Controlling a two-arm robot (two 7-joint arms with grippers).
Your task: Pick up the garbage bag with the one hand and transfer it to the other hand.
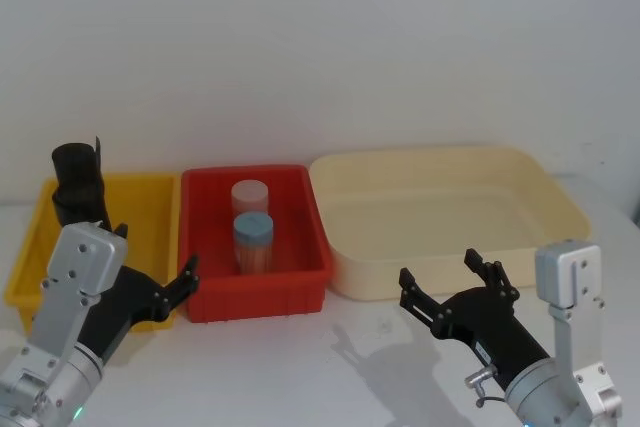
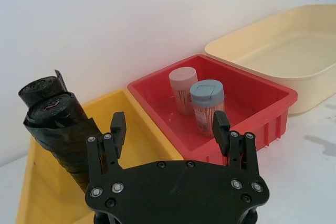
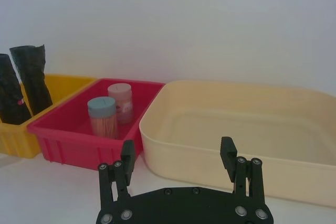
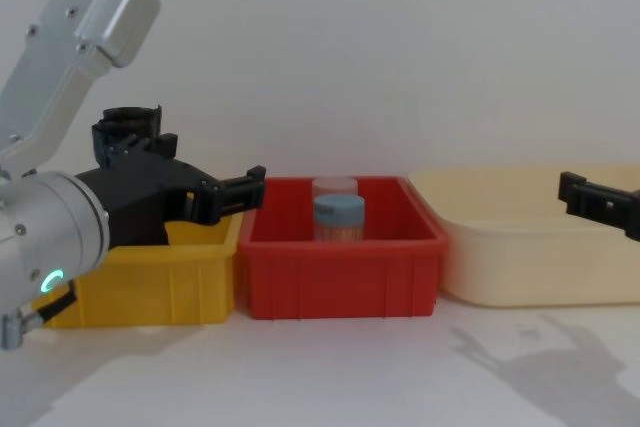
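Matte black for the crinkled plastic garbage bag point(image 2: 60, 135), yellow for the rectangular plastic bin point(image 1: 150, 202), red for the middle plastic bin point(image 1: 300, 292), pale cream for the wide plastic tub point(image 1: 560, 197). Tan contents inside the clear plastic jar point(image 1: 253, 252) under a grey-blue lid point(image 1: 253, 224), and a whitish-pink lid point(image 1: 250, 190) on the second clear jar point(image 1: 246, 206). Black also for the left gripper point(image 2: 169, 124) and right gripper point(image 3: 177, 150), silver with a small green glow point(image 4: 52, 280) for the left arm point(image 4: 70, 37).

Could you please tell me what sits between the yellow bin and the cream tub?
In the head view, the red bin stands between the yellow bin and the cream tub, holding a pale-capped jar and a blue-capped jar.
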